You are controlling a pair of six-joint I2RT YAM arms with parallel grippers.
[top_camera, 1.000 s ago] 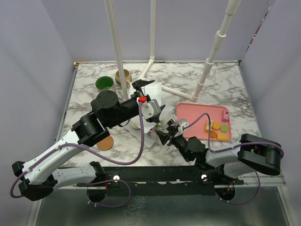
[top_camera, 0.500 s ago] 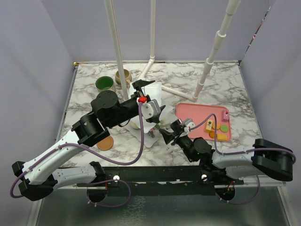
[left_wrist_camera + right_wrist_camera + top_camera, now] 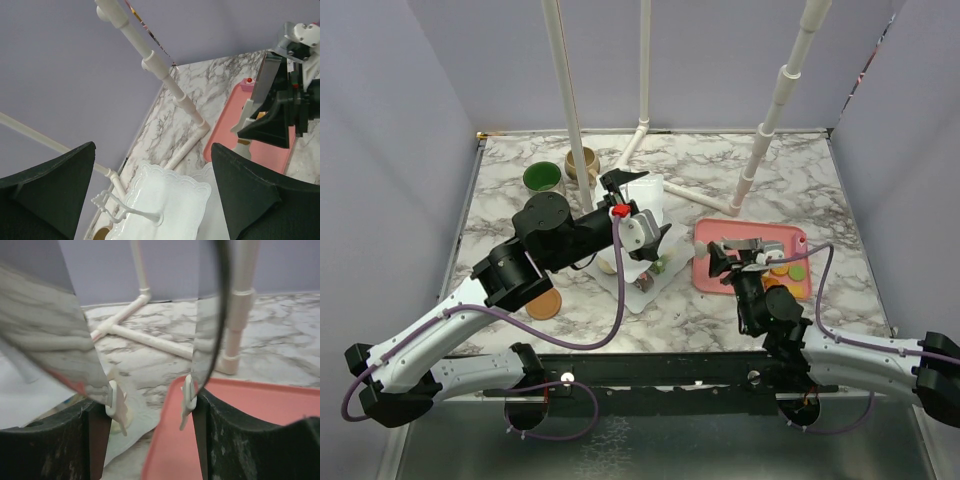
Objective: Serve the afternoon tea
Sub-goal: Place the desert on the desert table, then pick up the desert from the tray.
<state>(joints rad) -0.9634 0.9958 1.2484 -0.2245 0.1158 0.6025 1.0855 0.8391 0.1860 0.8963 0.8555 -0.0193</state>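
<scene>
Right hand (image 3: 735, 250) jaws parted, empty; tiered stand (image 3: 650, 195) apart, to its left.

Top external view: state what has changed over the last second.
The right gripper swung right, from the tiered stand's lower plate to above the pink tray's left side, jaws open and empty. The left gripper, wide open at the stand's top, the green-lined mug, beige mug and coaster stayed put.
</scene>
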